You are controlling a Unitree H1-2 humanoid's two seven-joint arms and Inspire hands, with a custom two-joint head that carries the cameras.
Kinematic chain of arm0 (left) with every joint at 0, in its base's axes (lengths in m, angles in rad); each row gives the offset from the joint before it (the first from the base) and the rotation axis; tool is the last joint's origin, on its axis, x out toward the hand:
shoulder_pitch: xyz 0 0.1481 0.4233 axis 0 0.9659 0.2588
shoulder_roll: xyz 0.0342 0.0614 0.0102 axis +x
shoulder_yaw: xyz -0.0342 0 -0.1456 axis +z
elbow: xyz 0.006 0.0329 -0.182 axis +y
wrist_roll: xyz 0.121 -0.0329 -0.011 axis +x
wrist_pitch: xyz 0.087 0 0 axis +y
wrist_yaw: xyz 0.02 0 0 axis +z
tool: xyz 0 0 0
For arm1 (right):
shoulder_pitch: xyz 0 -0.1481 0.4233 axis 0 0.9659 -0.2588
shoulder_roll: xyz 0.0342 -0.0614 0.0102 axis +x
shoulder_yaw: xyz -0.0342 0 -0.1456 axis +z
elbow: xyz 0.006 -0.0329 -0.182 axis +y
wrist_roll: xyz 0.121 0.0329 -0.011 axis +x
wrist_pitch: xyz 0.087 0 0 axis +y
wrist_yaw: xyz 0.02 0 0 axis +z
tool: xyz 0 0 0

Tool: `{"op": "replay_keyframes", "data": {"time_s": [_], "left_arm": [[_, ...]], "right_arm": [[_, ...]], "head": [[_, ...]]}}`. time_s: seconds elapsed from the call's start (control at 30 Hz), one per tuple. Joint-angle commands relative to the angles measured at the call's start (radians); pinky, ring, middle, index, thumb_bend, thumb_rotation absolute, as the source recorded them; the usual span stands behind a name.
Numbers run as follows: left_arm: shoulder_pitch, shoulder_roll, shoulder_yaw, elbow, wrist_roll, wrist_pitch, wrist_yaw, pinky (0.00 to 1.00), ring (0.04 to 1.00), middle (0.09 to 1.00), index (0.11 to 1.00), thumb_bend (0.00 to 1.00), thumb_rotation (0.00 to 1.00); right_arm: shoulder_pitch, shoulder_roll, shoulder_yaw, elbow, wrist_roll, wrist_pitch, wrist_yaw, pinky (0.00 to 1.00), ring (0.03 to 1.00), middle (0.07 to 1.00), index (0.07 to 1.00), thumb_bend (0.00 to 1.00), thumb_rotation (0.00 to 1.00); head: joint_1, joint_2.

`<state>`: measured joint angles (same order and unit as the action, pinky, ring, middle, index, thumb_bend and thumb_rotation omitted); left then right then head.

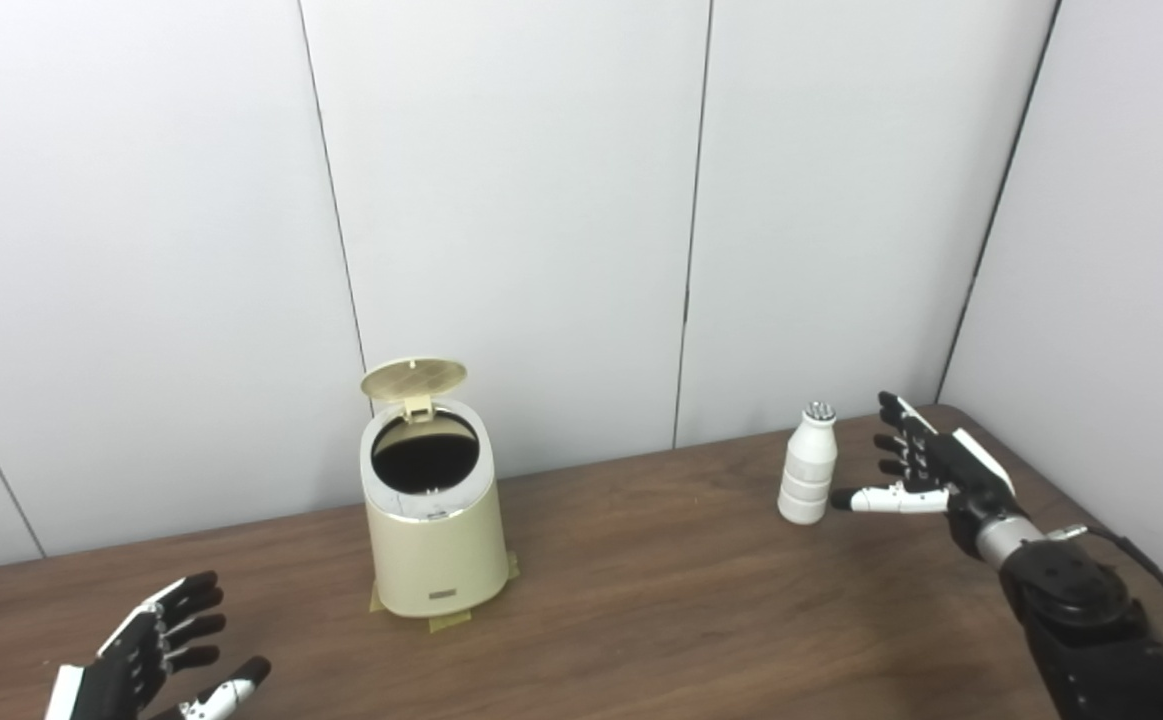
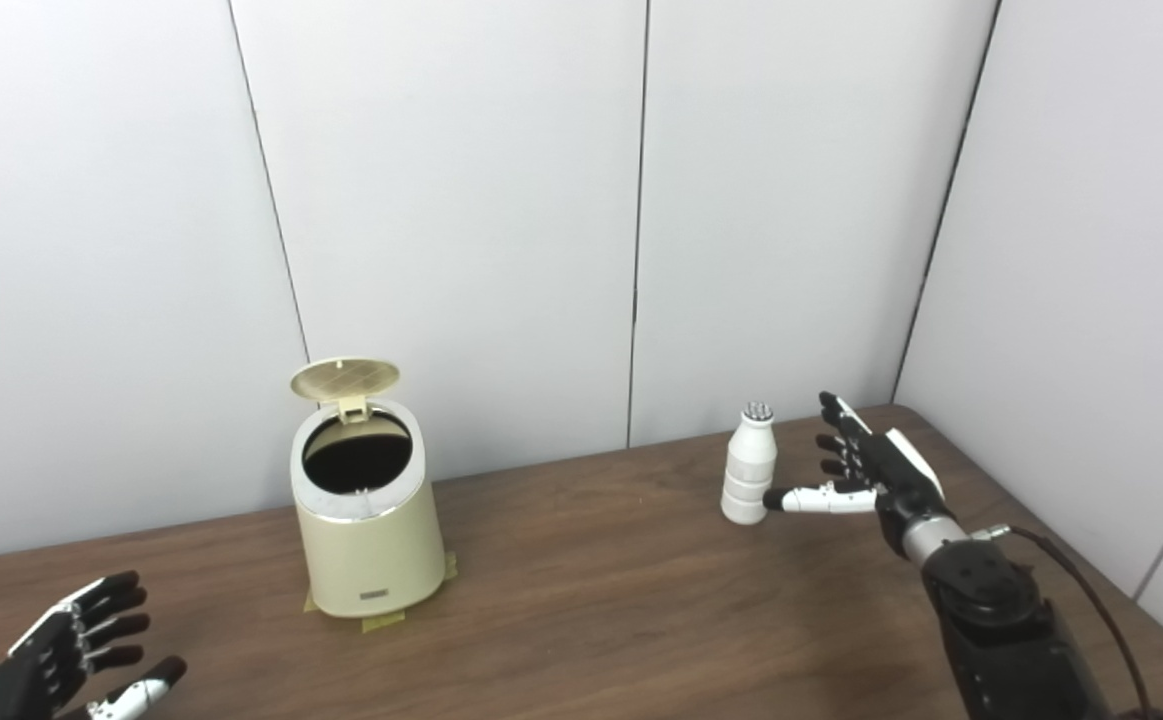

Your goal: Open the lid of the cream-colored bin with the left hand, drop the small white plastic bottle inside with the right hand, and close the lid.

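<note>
The cream-colored bin (image 1: pixel 433 545) stands left of the table's middle, taped down at its base. Its round lid (image 1: pixel 413 380) is tipped up and back, showing the dark inside. The small white plastic bottle (image 1: pixel 808 465) stands upright at the back right. My right hand (image 1: pixel 926 465) is open just right of the bottle, fingers spread, thumb tip close to the bottle's lower side, not holding it. My left hand (image 1: pixel 156 650) is open and empty, palm facing right, low at the front left, well apart from the bin.
The brown wooden table (image 1: pixel 661 600) runs up to white wall panels at the back and right. The table's right edge lies close behind my right arm (image 1: pixel 1081 610).
</note>
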<state>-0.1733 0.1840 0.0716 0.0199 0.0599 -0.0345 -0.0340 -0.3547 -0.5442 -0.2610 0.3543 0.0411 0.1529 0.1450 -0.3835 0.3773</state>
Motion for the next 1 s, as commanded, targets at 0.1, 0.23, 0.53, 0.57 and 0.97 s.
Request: {"op": "replay_keyframes", "data": {"time_s": [0.1, 0.23, 0.53, 0.57, 0.97], "left_arm": [[-0.035, 0.011, 0.007, -0.054, -0.012, -0.006, -0.004, 0.68, 0.748, 0.787, 0.808, 0.65, 0.00], [-0.034, 0.014, 0.008, -0.054, -0.012, -0.006, -0.009, 0.69, 0.753, 0.792, 0.812, 0.64, 0.00], [-0.033, 0.015, 0.006, -0.058, -0.002, 0.000, -0.012, 0.69, 0.757, 0.797, 0.814, 0.63, 0.00], [-0.033, 0.015, 0.006, -0.059, -0.002, 0.001, -0.013, 0.69, 0.753, 0.794, 0.813, 0.63, 0.00], [-0.030, 0.015, 0.007, -0.062, -0.002, -0.004, -0.017, 0.69, 0.745, 0.790, 0.805, 0.64, 0.00]], "right_arm": [[-0.031, -0.007, -0.005, 0.034, 0.008, -0.116, -0.019, 0.91, 0.937, 0.986, 1.000, 0.79, 0.15], [-0.041, 0.009, -0.004, 0.079, 0.019, -0.168, -0.019, 0.87, 0.897, 0.955, 0.973, 0.81, 0.13], [-0.068, 0.030, 0.022, 0.134, -0.003, -0.191, -0.054, 0.83, 0.869, 0.932, 0.948, 0.84, 0.14], [-0.071, 0.032, 0.024, 0.139, -0.005, -0.192, -0.059, 0.83, 0.866, 0.929, 0.941, 0.85, 0.14], [-0.105, 0.066, 0.040, 0.203, -0.009, -0.222, -0.096, 0.82, 0.869, 0.925, 0.940, 0.84, 0.12]], "head": [[-0.003, 0.005], [-0.005, 0.007], [-0.004, 0.012], [-0.004, 0.012], [0.000, 0.019]]}}
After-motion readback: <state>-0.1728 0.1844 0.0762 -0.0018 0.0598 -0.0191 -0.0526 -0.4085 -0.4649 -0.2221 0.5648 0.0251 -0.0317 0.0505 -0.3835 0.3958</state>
